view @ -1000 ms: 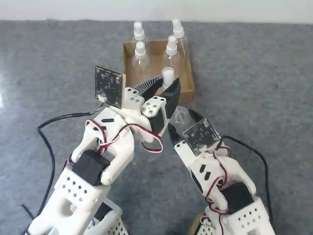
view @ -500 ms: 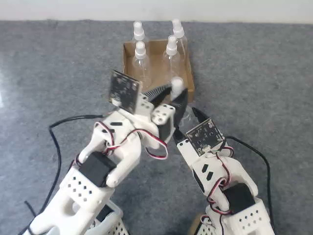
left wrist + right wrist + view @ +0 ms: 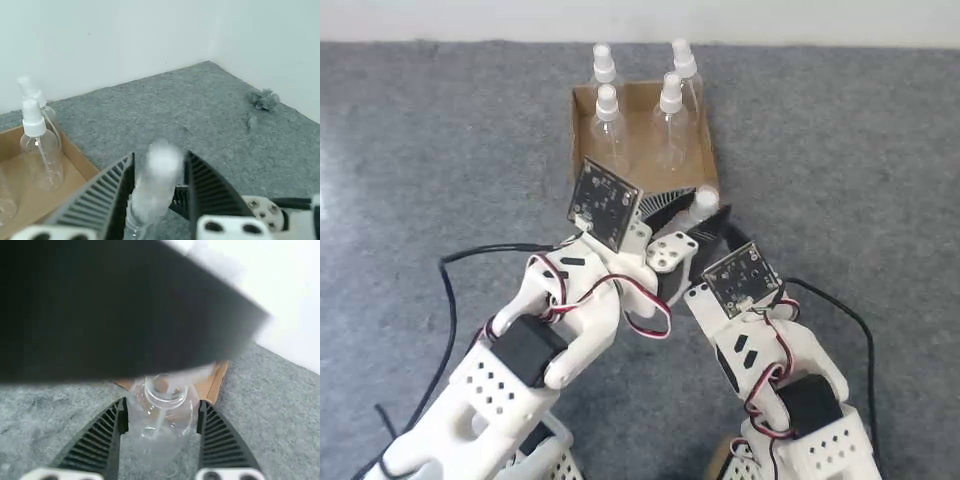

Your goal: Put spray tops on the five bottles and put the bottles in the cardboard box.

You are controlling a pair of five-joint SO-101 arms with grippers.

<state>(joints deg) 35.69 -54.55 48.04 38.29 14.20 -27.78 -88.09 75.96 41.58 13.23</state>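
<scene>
- Left gripper (image 3: 160,156): jaws opening around a white spray top (image 3: 155,185), which stands upright between them.
- Right gripper (image 3: 162,404): jaws closed against both sides of a clear bottle (image 3: 160,432), whose open neck sits between the fingertips. A thin tube shows inside it.
- Spray top, high view (image 3: 703,205): directly above the right gripper's jaws.
- Cardboard box (image 3: 710,160): just beyond both sets of jaws. It holds four capped bottles (image 3: 670,110), all upright.
</scene>
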